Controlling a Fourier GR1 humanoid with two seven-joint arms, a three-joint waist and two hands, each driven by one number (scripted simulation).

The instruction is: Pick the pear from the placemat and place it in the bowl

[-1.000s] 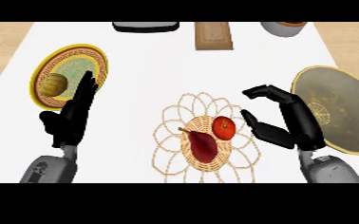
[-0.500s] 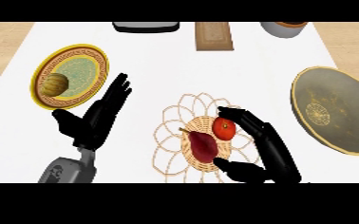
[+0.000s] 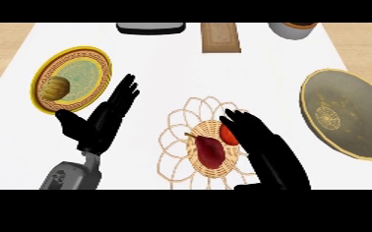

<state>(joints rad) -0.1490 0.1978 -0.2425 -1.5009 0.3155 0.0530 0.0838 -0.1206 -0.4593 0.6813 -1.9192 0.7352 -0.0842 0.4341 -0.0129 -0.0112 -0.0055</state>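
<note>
Right hand over the placemat, pear not lifted.

My right hand [image 3: 265,150] has come further in over the placemat [image 3: 207,145] than half a second ago, its fingers now stretched long and nearly straight, holding nothing. The fingertips lie against the red-orange fruit [image 3: 230,135] and hide its right side. The pear [image 3: 209,151], dark red, lies on the mat just left of my fingers; I cannot tell whether they touch it. The fruit sits beside the pear's upper right, between it and my fingertips. The bowl [image 3: 335,112] stands well to the right of this hand, apart from the mat. My left hand [image 3: 102,123] has hardly shifted: open, fingers up, left of the mat. Left of its fingers is a yellow plate [image 3: 76,78] bearing a round brownish thing [image 3: 56,87].
</note>
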